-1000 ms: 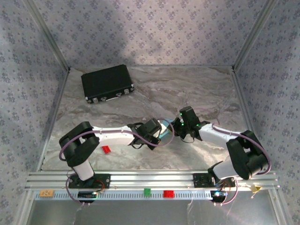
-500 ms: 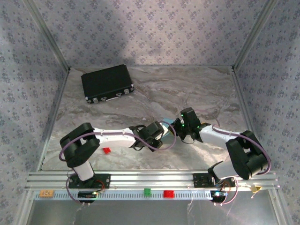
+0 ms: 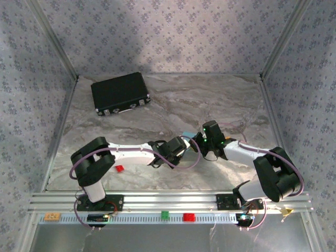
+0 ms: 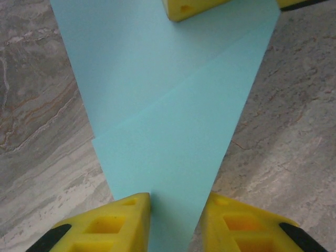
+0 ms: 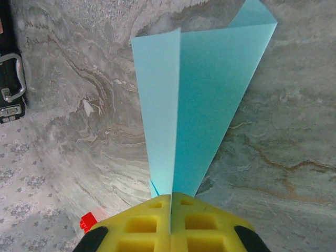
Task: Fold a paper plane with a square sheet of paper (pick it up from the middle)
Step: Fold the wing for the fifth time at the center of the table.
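Because the sheet of paper [image 4: 168,105] is thin, light and limp, I judge that it will bend or slide at the smallest push. A hard pinch in the wrong spot would likely leave a stray crease that spoils the plane. It is already folded into a long tapering shape, with the slanting edge of an upper layer across it. It sits about the middle of the table [image 3: 220,100], a little right of centre, between the two wrists. Folded layers are stiffer than a single one, so the safest hold is probably on the layered narrow part or along the centre fold, not on a loose flap.

The right gripper [image 5: 170,203] has its yellow fingers pressed together on the end of the paper nearest it. From there the paper widens, with two layers meeting along a straight line. The left gripper [image 4: 176,223] stands partly open, one finger on each side of the narrow tip, with the paper lying in the gap. Whether the fingers touch its edges I cannot tell.

Farther out, the small red brick [image 3: 119,168] lies to the near left and the black case [image 3: 121,93] to the far left, both well apart from the paper.
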Controlling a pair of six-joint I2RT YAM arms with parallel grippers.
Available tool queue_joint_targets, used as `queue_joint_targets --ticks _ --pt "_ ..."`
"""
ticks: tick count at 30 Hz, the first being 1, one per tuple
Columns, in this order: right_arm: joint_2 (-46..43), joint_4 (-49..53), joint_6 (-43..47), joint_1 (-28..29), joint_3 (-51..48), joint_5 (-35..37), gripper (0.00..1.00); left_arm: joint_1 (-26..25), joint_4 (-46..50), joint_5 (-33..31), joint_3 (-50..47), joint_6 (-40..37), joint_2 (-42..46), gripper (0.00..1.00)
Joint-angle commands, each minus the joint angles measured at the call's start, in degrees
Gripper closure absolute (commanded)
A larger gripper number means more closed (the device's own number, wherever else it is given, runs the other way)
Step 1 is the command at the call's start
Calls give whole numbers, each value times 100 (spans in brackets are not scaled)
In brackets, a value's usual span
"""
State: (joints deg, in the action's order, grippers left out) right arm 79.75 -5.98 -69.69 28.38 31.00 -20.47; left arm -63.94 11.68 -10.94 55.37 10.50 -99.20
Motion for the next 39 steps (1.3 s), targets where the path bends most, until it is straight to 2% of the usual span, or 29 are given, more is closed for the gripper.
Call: queue_joint_targets --ticks 1,14,19,22,24,29,36,39 --pt "-100 8 -70 -37 -25 -79 100 -44 115 -120 141 -74 -96 73" --pt "-128 0 -79 -45 -51 -67 99 -48 89 -75 112 -101 -106 91" --pt "-269 81 1 -81 -53 -13 86 -48 72 -35 105 -83 -110 99" --pt "-515 465 155 -161 -44 159 79 -48 26 82 79 -59 -91 100" --pt "-761 720 253 -248 -84 301 70 -19 -17 270 74 14 -78 100" --pt "-1496 1281 538 -516 -213 500 63 220 -213 1171 13 272 -38 100" --pt "-2079 1363 684 -667 -424 460 63 868 -608 3055 -14 740 -258 100" --pt "-2120 1263 694 -665 -494 380 63 968 -659 3432 52 841 -447 100"
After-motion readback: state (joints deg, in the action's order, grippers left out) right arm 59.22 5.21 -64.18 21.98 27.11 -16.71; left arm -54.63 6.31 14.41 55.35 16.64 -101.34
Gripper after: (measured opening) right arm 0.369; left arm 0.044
